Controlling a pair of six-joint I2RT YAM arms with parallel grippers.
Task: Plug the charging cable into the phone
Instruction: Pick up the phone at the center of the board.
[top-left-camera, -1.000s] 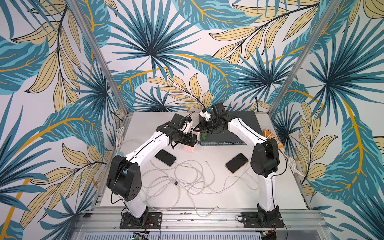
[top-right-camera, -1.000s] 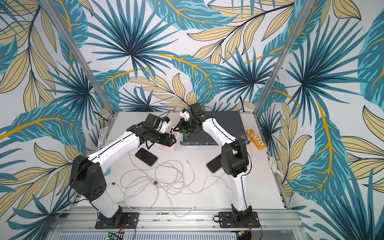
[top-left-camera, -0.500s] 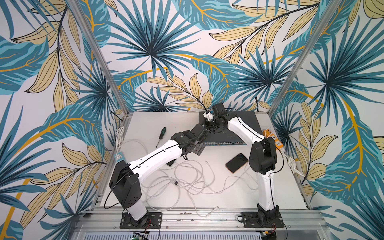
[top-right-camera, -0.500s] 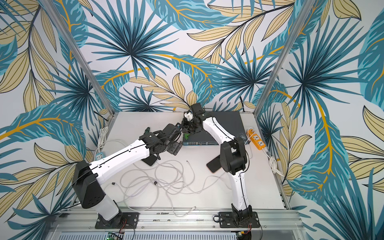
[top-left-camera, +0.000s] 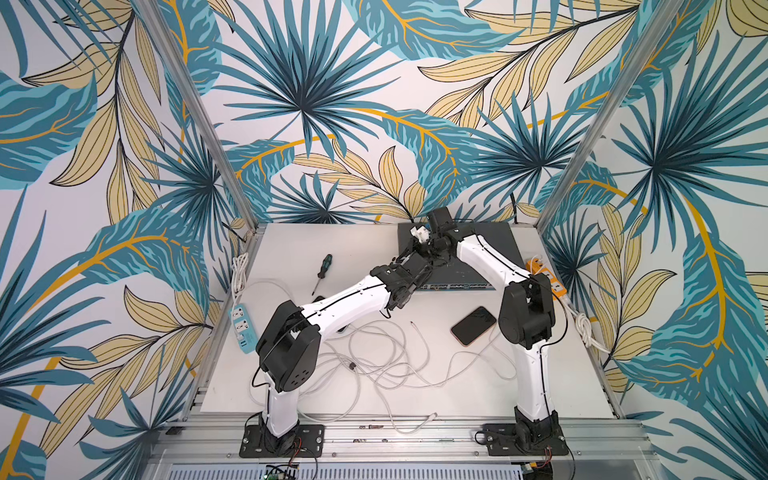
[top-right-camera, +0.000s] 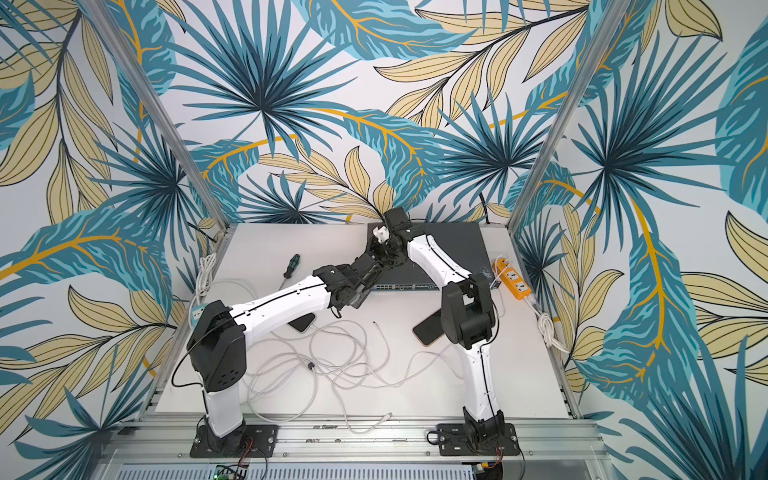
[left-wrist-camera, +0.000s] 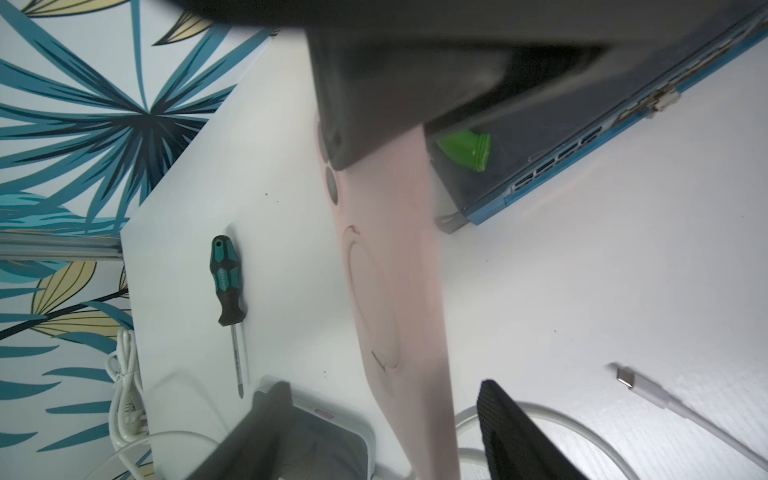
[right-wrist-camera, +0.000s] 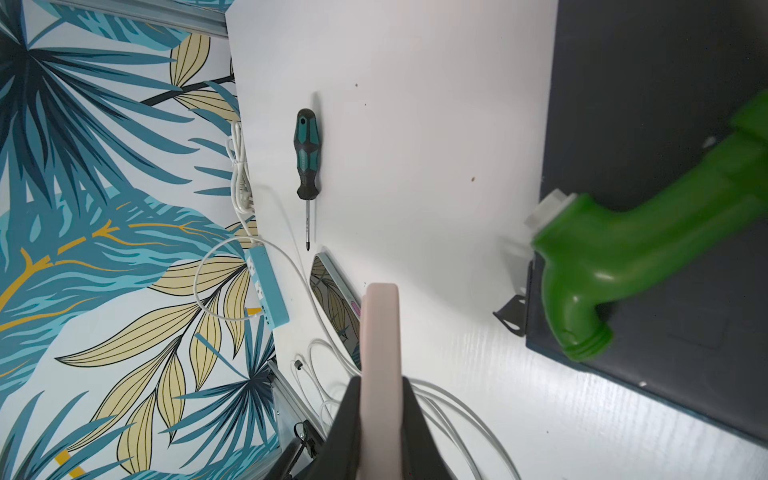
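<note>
Both top views: the arms meet over the dark grey network switch (top-left-camera: 496, 232) and their wrists hide the grasp. The white charging cable (top-left-camera: 412, 324) lies tangled and loose on the white table (top-left-camera: 291, 249), with a black slab phone (top-left-camera: 473, 326) beside it.

Left wrist: the left gripper (left-wrist-camera: 383, 384) has its fingers spread either side of the flat pink phone (left-wrist-camera: 390, 270), and no contact shows. The cable's silver plug (left-wrist-camera: 625, 376) lies free.

Right wrist: the right gripper (right-wrist-camera: 381, 380) is clamped on the pink phone, which is seen edge-on. A green-handled screwdriver (right-wrist-camera: 307, 153) is nearby.
</note>
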